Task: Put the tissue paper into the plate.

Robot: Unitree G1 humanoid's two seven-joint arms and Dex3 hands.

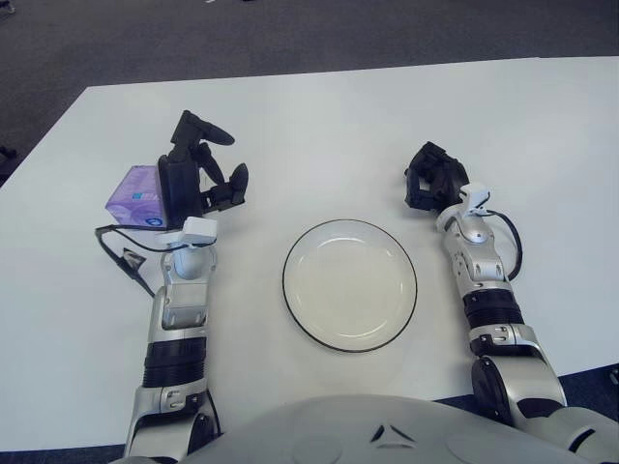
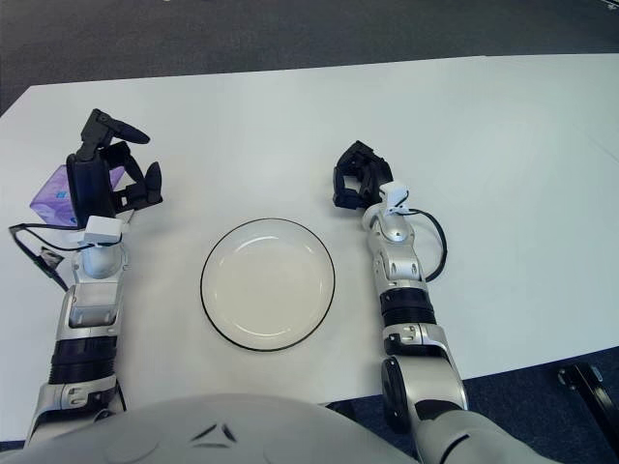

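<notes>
- My left hand [image 1: 198, 179] is raised in the left part of the frame, just right of the tissue pack [image 1: 135, 196], and partly covers the pack's right end.
- Its fingers [image 1: 205, 130] are spread: one points up and to the right, the others [image 1: 232, 187] splay out toward the plate side. They hold nothing (whether the back of the hand touches the pack, I cannot tell).
- The tissue pack is purple with a pale label, lying flat on the table [image 1: 319, 116] at the left, well apart from the plate.
- In the right eye view much of the pack's left part shows, at the far left behind my hand.
- The plate [image 1: 349, 283] sits at the centre of the frame, below the middle: white, round, with a thin dark rim. Nothing lies in it.
- My right hand [image 1: 431, 178] shows to the upper right of the plate, near its rim but apart from it. Its fingers are curled in on themselves, closed around nothing.
- A black cable [image 1: 121, 253] loops out from my left wrist toward the left, over the table.
- A second cable [image 1: 510, 242] curves along the right side of my right forearm.
- The table is white and fills most of the frame; dark carpet [image 1: 290, 34] runs across the top, beyond the far edge.
- The tissue pack is not in the plate.
</notes>
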